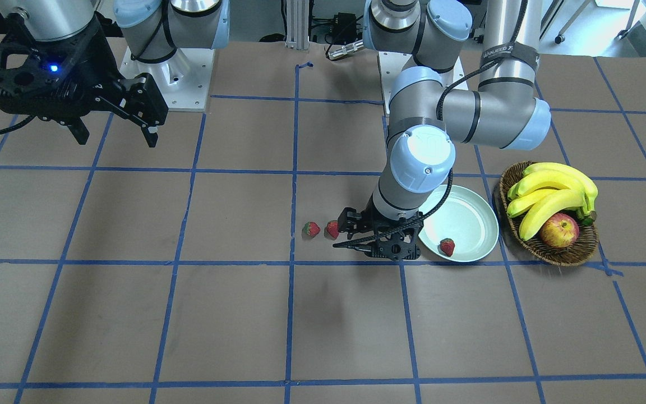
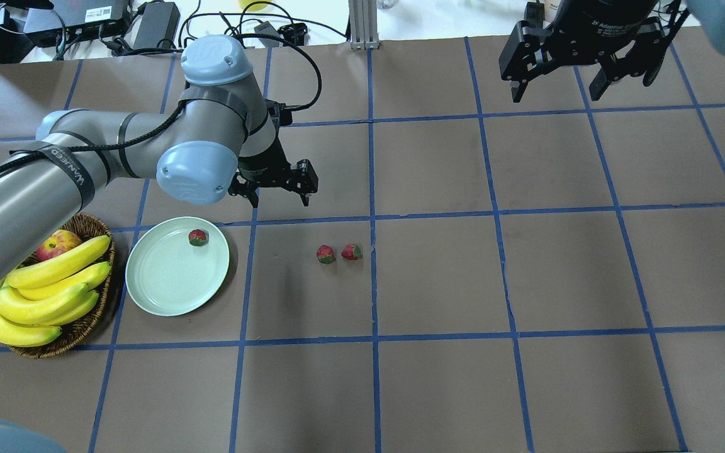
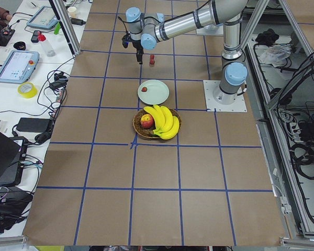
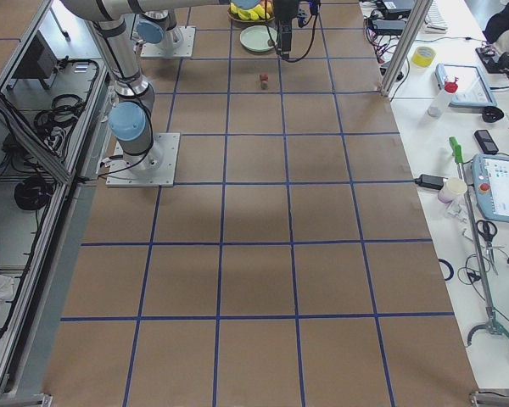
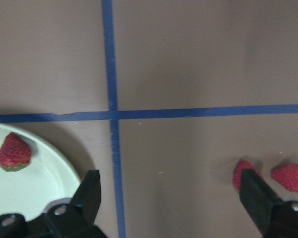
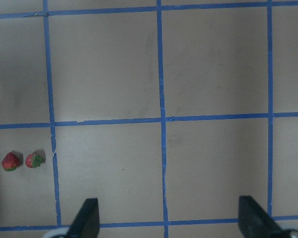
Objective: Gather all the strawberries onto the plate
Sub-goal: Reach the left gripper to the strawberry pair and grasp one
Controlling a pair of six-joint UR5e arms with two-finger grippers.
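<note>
- Beside the left end effector (image 2: 279, 200) (jaws spread, empty) sat the plate (image 2: 167, 286), holding one strawberry (image 2: 197, 237).
- On its other side lay two strawberries (image 2: 325, 254) on the surface (image 2: 438, 283).
- Right end effector (image 2: 556, 94) hung released, well apart.

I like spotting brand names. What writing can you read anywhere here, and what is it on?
"WANJEED", as best I can read: black strap on the left arm.
"Adaptive", rest unclear: body of the right gripper.
White sticker on the black box: too small to read.
</note>
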